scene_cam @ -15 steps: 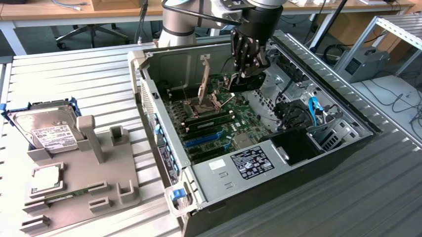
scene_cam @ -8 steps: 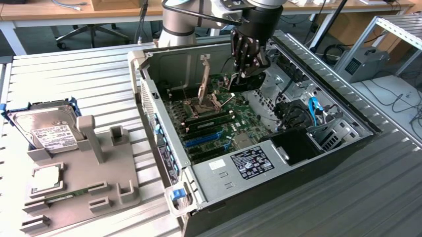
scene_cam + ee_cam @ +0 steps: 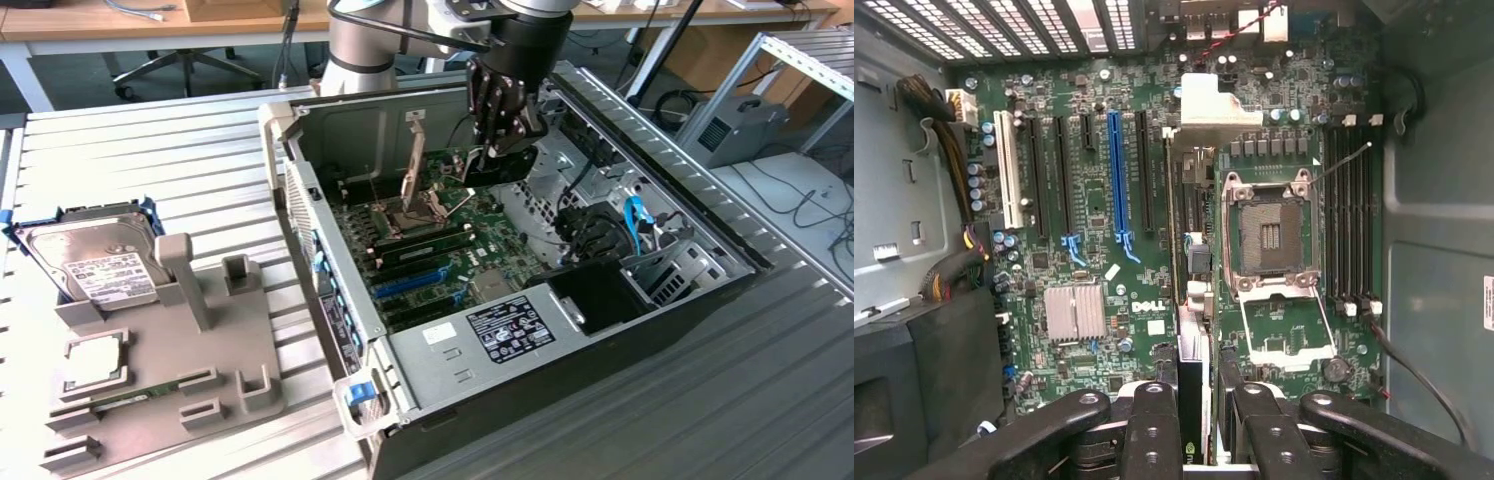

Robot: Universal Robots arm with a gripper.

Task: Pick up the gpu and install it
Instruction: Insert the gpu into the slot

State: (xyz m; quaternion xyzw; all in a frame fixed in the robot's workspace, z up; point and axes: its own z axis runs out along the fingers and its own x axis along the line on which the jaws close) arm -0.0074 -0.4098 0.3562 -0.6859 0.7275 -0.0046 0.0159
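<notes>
1. You see the gpu (image 3: pixel 1192 330) only edge-on in the wrist view; its fan face is hidden.
2. The gripper (image 3: pixel 1199 420) is cut off by the picture's edge, so its grip stays unclear.
3. The hard drive (image 3: pixel 94 262) label is too small to read.

Open computer case (image 3: pixel 707 300) lies on the table (image 3: pixel 160 150), motherboard (image 3: pixel 441 250) inside it; gripper (image 3: pixel 501 150) hangs above the board, gpu (image 3: pixel 497 165) held edge-on between its fingers; fixture tray (image 3: pixel 160 400) sits at the exterior view's left, hard drive (image 3: pixel 87 262) on it.
</notes>
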